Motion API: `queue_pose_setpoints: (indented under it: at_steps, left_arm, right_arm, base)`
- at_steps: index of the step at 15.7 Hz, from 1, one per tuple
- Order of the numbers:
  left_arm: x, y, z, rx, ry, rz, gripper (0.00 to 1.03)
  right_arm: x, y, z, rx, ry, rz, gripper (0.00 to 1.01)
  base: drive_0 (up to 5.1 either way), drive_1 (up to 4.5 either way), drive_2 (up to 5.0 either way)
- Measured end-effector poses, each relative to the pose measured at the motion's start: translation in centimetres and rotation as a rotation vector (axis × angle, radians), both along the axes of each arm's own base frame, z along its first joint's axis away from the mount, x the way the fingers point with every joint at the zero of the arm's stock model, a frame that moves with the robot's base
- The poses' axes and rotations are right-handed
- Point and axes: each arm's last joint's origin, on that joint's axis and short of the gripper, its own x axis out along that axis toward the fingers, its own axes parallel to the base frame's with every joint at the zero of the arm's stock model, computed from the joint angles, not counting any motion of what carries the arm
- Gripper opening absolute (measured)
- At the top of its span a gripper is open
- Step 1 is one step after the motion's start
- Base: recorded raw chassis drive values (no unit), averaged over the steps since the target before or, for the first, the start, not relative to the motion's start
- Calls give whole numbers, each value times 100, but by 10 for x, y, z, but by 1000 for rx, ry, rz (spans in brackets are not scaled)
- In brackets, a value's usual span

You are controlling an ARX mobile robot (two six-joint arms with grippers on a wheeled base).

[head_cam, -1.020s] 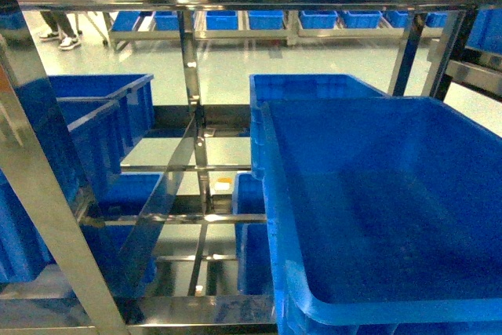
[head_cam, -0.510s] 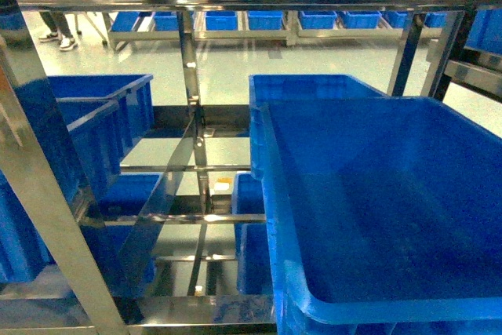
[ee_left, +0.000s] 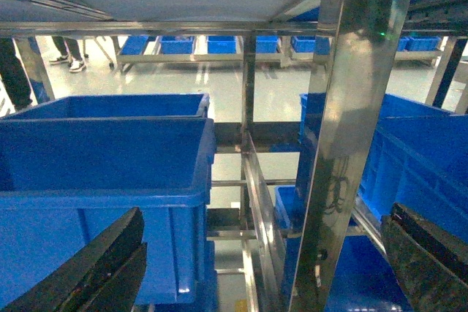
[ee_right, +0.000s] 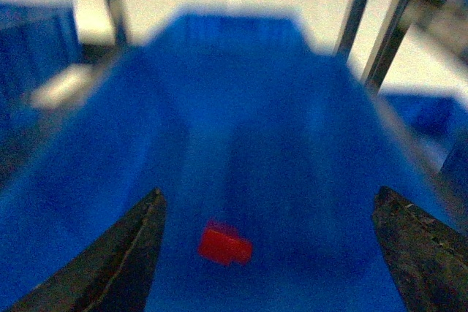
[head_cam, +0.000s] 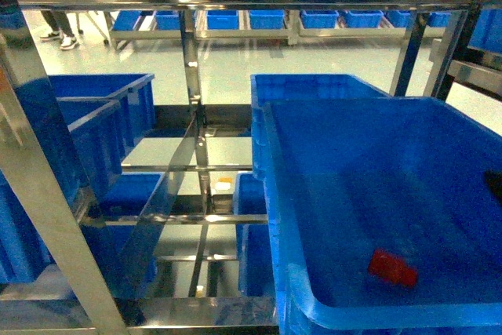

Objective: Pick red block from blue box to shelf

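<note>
The red block point(head_cam: 393, 267) lies on the floor of the big blue box point(head_cam: 329, 315), near its front edge. The box sits on the steel shelf point(head_cam: 192, 76). My right fingers point(ee_right: 139, 253) are spread wide above the block, holding nothing. My left fingers point(ee_left: 110, 261) are wide open too.

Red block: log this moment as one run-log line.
red block lying in dark blue crate on shelf | right end effector open above | left end effector open

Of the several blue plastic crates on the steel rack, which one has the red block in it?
The large blue plastic crate at front right; the small red block lies on its floor near the front rim. The other visible crates show none.
</note>
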Motion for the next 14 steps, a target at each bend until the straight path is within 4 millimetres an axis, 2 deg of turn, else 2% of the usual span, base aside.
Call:
queue_pose_setpoints:
  at_steps: [1, 2, 3, 7, 10, 14]
  left_arm:
    - [0, 0, 0, 0, 2, -2, 98]
    - [0, 0, 0, 0, -4, -2, 98]
    - [0, 0, 0, 0, 0, 0, 98]
    - [0, 0, 0, 0, 0, 1, 98]
    - [0, 0, 0, 0, 0, 1, 98]
    - [0, 0, 0, 0, 0, 1, 98]
  right_arm:
    - [-9, -3, 9, 25, -202, -78, 74]
    - [-18, -10, 8, 35, -259, -106, 63]
    - [-29, -16, 0, 29, -237, -120, 51]
    - [-52, -27, 6, 36, -265, -120, 3]
    - [-67, -42, 7, 37, -272, -136, 2]
    - [-80, -41, 10, 38, -283, -125, 2]
  base:
    - [0, 0, 0]
    - [0, 0, 0]
    - [0, 0, 0]
    - [0, 0, 0]
    - [0, 0, 0]
    - [0, 0, 0]
